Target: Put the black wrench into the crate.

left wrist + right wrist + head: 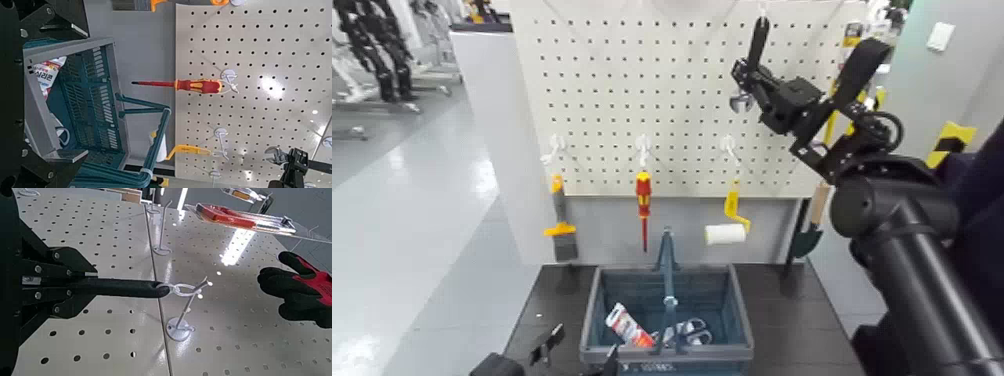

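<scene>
The right gripper (757,85) is raised to the upper right of the white perforated pegboard (632,90), its fingers clamped on the black handle of the black wrench (756,55), a long slim adjustable tool whose silvery jaw head hangs just below the grip. The wrench handle's end loop is hooked on a white wire peg (184,305), so the tool is not yet free. To do this step well, the judgement is to keep the clamp firm, lift and draw the loop straight off along the peg's tip, and avoid twisting, which could snag the loop or bend the peg. The crate (597,300), a blue-grey slatted plastic basket with an upright centre handle, stands on the dark table below, well apart from the wrench. The right wrist view alone shows the loop seated over the peg; the head view shows the drop to the crate. The left gripper (547,345) is parked low beside the crate; whether its fingers are apart cannot be told. The left wrist view adds the red-handled screwdriver (192,84) hanging nearby.
</scene>
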`<state>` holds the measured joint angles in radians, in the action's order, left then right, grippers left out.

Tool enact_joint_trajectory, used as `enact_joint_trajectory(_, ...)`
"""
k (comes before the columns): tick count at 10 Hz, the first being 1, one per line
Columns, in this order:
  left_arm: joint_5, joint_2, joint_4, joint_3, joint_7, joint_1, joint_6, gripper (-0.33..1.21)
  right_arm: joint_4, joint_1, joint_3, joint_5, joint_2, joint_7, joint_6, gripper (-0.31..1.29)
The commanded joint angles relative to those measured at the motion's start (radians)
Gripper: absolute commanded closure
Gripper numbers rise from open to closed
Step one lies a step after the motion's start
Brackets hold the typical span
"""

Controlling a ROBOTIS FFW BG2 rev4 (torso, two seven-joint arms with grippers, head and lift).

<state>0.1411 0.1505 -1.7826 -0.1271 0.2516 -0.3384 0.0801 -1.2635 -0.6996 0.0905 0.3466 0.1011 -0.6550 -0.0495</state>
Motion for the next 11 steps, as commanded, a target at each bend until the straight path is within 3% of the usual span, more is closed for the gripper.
enact_joint_trajectory(1,0.002,0.001,0.003,0.000,0.000,0.002,0.000,0.24,0.001,-0.003,0.000,-0.006,-0.001,0.000,0.005,1.08)
enact_joint_trajectory(5,0.003,0.001,0.003,0.004,0.002,-0.001,0.001,0.24,-0.086,0.011,-0.012,-0.015,0.000,-0.005,0.003,1.08)
enact_joint_trajectory(9,0.005,0.004,0.003,0.001,0.003,-0.001,0.000,0.24,-0.280,0.091,-0.031,-0.021,-0.006,0.011,-0.070,1.09)
enact_joint_trajectory(11,0.005,0.004,0.002,0.000,0.003,-0.001,0.000,0.24,-0.361,0.161,-0.032,-0.005,-0.020,0.020,-0.084,1.10)
